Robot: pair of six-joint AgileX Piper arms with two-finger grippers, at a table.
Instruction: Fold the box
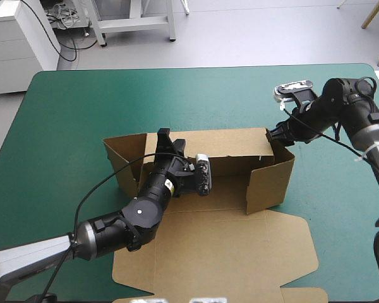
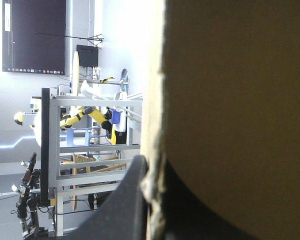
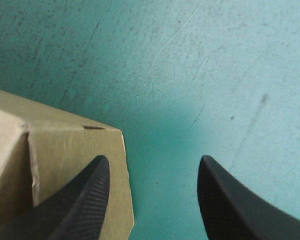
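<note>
Lid (image 1: 227,259) flat toward near edge; box (image 1: 224,189) mid-tabletop (image 1: 63,126), back and side walls raised.
Left gripper (image 1: 169,140): jaws pinching top edge of back wall (image 1: 234,142).
Risk: hard pull buckles board or drags tray, side walls flop.
Farther, right gripper (image 1: 279,134): jaws spread, straddling far right corner, one over board, other over bare tabletop.
Risk: closing there crushes corner or pushes right wall (image 1: 271,180) outward.

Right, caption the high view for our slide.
Left gripper clamps the far wall of the box; open right gripper at its corner.
</note>
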